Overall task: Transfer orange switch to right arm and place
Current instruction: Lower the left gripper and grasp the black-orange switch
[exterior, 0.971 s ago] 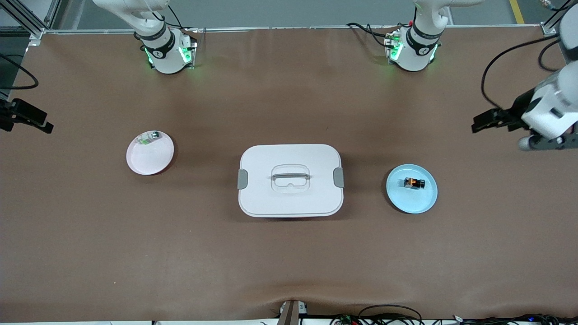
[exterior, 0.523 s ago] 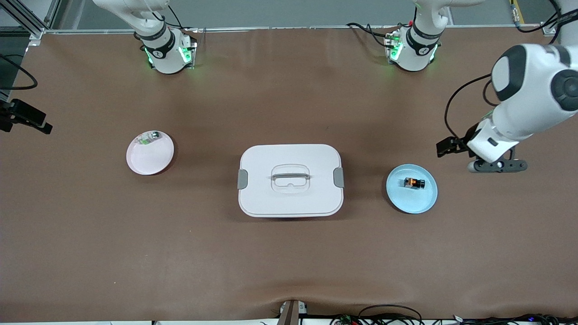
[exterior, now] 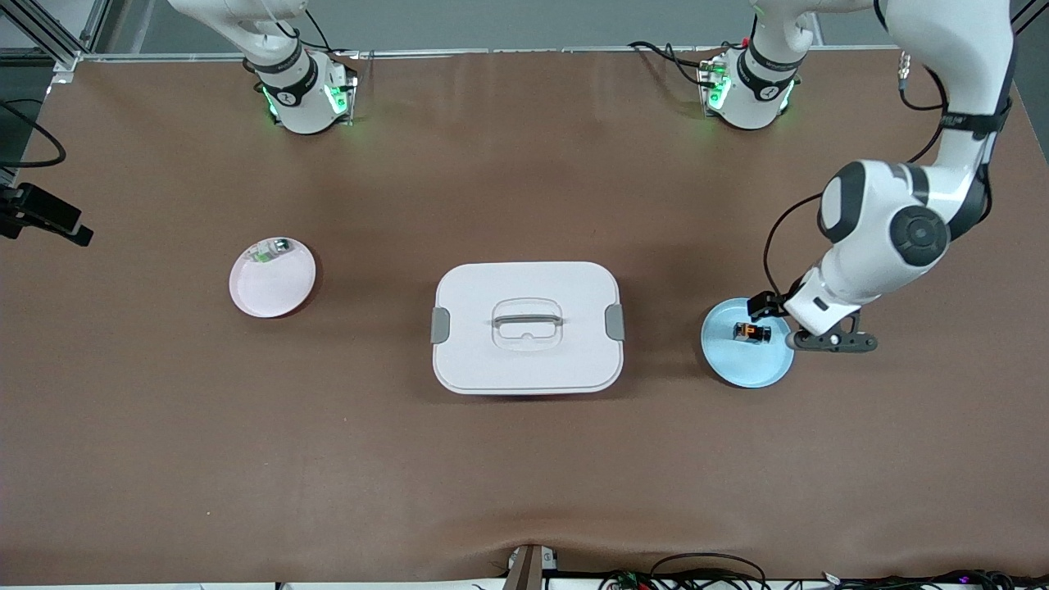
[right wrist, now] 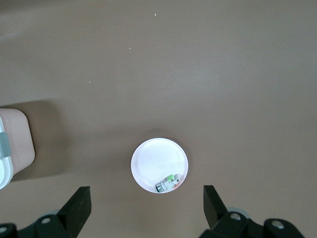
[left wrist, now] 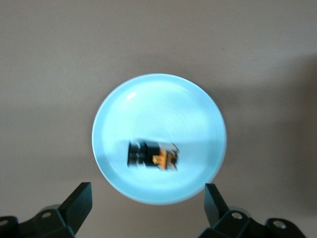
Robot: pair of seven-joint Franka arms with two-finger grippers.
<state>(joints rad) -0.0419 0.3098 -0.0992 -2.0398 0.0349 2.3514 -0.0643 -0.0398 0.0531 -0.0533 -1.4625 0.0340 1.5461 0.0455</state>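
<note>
The orange switch (exterior: 751,332) is a tiny black block with an orange face, lying on its side in the pale blue plate (exterior: 737,365) toward the left arm's end of the table. My left gripper (exterior: 819,326) hangs over that plate's rim and the bare table beside it. In the left wrist view it (left wrist: 148,208) is open and empty, with the switch (left wrist: 153,154) and plate (left wrist: 158,99) just ahead of the fingertips. My right gripper (right wrist: 147,208) is open and empty, high above the table, waiting.
A white lidded box (exterior: 527,326) with a handle stands mid-table. A pink-white plate (exterior: 270,287) toward the right arm's end holds a pale silvery part with a green bit (exterior: 270,250); both also show in the right wrist view (right wrist: 159,161).
The left arm has swung in from the table's end and come down over the blue plate. The switch and the right arm have not moved.
</note>
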